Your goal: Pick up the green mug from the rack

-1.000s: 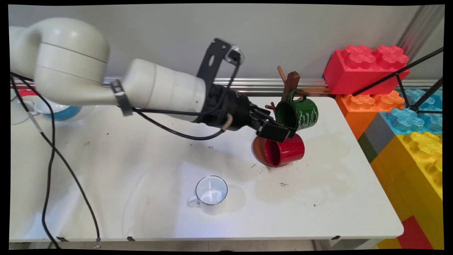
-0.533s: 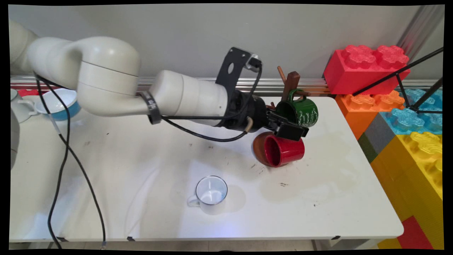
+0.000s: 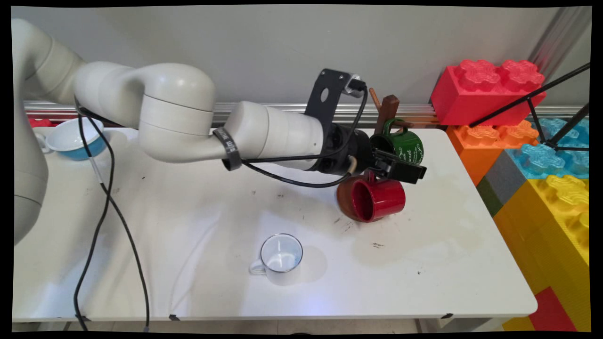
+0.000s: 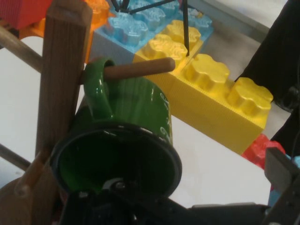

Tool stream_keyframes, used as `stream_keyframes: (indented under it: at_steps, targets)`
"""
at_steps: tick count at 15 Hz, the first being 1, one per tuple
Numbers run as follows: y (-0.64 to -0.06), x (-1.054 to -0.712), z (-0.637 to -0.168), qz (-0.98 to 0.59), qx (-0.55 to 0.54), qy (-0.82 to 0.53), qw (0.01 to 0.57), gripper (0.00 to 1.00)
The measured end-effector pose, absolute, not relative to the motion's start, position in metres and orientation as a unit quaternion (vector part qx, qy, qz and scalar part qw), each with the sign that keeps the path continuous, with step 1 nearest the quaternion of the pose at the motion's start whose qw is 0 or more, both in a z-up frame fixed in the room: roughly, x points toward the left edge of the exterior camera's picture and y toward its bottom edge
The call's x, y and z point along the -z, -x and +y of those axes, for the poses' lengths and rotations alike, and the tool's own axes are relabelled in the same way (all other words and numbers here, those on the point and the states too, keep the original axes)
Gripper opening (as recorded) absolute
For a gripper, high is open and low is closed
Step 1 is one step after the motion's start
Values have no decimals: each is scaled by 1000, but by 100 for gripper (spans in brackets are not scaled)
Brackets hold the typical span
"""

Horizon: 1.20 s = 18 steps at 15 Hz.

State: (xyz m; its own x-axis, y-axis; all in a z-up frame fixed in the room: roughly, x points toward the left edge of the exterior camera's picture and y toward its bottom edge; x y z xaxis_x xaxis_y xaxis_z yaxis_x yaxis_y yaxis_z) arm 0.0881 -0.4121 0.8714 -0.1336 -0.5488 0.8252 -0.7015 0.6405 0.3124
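At the table's far left stands a blue-and-white bowl (image 3: 75,139) with a white cup (image 3: 40,140) beside it, mostly cut off by the arm. Nearer the front edge, about mid-table (image 3: 188,263), a white enamel mug (image 3: 279,258) sits upright, its dark-rimmed mouth open upward and its handle pointing left. The gripper (image 3: 400,170) reaches rightward over the far right part of the table, its black fingers just above a red mug (image 3: 375,200) and just below a green mug (image 3: 400,148); the fingers are wide apart. The red mug lies on its side with its glossy mouth facing left and forward, resting on the round brown base (image 3: 344,197) of a wooden mug tree (image 3: 387,113). The green mug hangs by its handle on one of the tree's pegs (image 4: 140,69), mouth tilted down toward the hand camera, white lettering on its side. Right of the table are stacked large toy bricks (image 3: 532,146) in red, orange, blue and yellow.
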Motion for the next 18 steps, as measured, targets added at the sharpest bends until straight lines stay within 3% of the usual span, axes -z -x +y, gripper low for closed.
stream_keyframes:
  at_steps: [18]
  targets:
    - [-75,-859,-427,-705,-39,-473,527,100]
